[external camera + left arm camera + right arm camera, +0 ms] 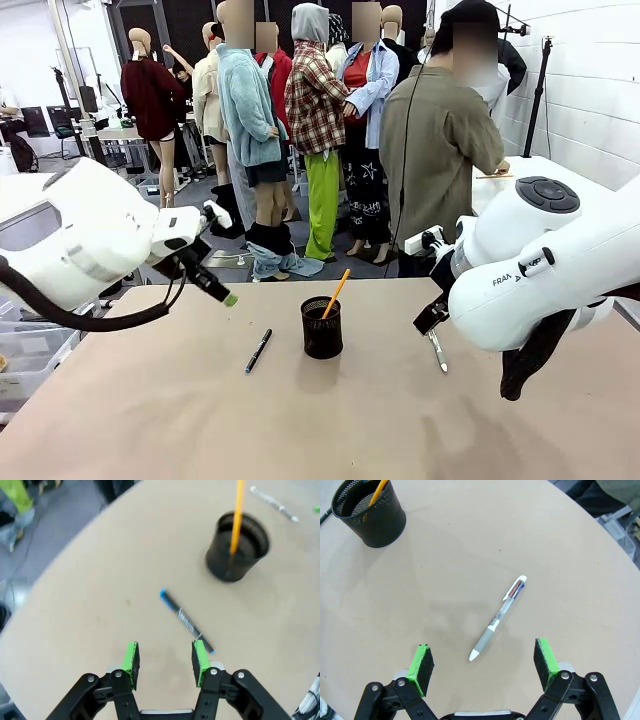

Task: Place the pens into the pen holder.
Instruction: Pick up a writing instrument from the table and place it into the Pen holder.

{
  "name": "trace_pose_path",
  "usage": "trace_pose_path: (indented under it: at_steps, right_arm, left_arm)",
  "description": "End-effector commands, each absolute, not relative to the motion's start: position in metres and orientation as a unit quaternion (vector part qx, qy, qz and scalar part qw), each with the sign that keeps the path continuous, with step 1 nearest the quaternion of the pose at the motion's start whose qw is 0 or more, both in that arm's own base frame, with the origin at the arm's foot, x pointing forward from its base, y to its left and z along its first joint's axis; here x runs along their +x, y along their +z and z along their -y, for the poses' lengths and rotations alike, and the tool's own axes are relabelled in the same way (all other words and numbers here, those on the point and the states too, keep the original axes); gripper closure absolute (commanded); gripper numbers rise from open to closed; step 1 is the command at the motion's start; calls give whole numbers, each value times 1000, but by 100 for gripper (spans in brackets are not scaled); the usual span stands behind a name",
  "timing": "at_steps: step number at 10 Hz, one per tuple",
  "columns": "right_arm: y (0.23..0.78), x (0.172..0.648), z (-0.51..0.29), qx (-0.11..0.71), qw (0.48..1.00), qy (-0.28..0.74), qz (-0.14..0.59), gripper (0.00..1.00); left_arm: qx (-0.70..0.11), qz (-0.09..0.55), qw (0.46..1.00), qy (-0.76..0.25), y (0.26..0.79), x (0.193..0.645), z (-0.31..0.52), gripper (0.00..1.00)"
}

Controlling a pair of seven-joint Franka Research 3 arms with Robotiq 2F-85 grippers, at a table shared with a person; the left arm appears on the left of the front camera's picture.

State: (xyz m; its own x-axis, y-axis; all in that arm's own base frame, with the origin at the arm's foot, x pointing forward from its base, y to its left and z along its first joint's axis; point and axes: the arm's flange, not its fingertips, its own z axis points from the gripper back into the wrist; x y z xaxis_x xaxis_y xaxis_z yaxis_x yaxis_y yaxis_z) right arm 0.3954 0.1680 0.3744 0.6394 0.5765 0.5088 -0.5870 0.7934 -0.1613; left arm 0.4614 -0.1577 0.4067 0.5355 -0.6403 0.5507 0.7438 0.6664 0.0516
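The left gripper (165, 656) hovers above the table (120, 420), its jaws partly apart and holding nothing. The black pen (187, 622) lies flat and slanted just ahead of its fingertips, with blue at both ends and a pale printed band at mid-barrel. To its right the pen holder (321, 328), a black mesh cup, stands upright with the orange pencil (336, 293) leaning inside it. Farther right, the silver pen (499, 617) lies flat. It has a clear barrel, a grey grip and a white tip. The right gripper (485, 662) is above it, jaws spread wide and empty.
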Motion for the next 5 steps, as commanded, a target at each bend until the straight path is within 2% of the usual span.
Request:
trace_pose_path:
  at_steps: [1, 3, 5]
  right_arm:
    - [374, 395, -168, 10, 905, 322, 277, 0]
    - [374, 395, -168, 10, 905, 322, 277, 0]
    - [374, 395, -168, 10, 905, 322, 277, 0]
  left_arm:
    - [-106, 178, 921, -331, 430, 474, 181, 44]
    - [-103, 132, 930, -327, 416, 489, 191, 44]
    - [-91, 113, 937, -316, 407, 502, 204, 44]
